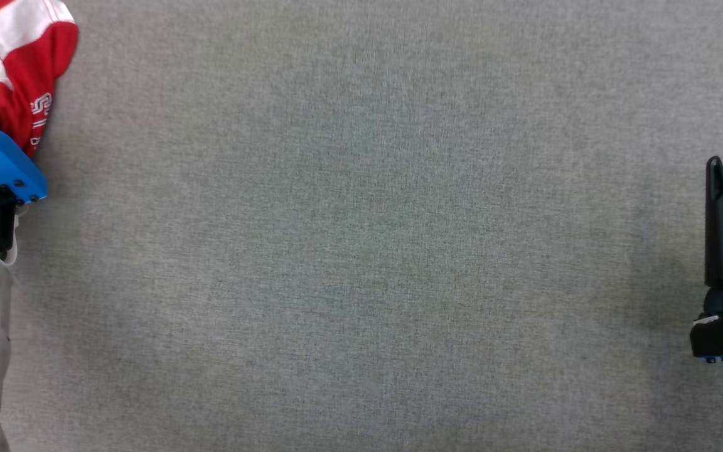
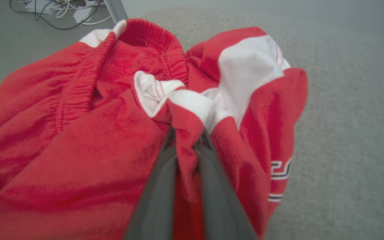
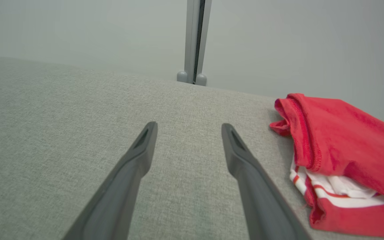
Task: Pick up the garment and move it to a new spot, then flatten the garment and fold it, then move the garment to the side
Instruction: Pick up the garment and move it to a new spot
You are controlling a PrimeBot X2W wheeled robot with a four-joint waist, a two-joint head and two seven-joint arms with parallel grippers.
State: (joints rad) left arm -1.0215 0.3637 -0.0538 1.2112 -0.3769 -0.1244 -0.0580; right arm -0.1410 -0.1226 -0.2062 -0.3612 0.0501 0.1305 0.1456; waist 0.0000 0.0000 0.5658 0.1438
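1. Where bunched at the head view's upper left, pinches a raised fold of the garment [image 1: 21, 66] in the narrow left gripper [image 2: 188, 135], for lifting.
2. Holds the right gripper [image 3: 189, 128] wide, empty, at right edge over the desk [image 1: 361, 251], free for flattening.

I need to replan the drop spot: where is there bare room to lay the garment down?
Bare: the grey surface from the garment at the far left across to the right end effector, open at the right edge. Crowded: the far left corner, where the left end effector pinches a fold of the garment.
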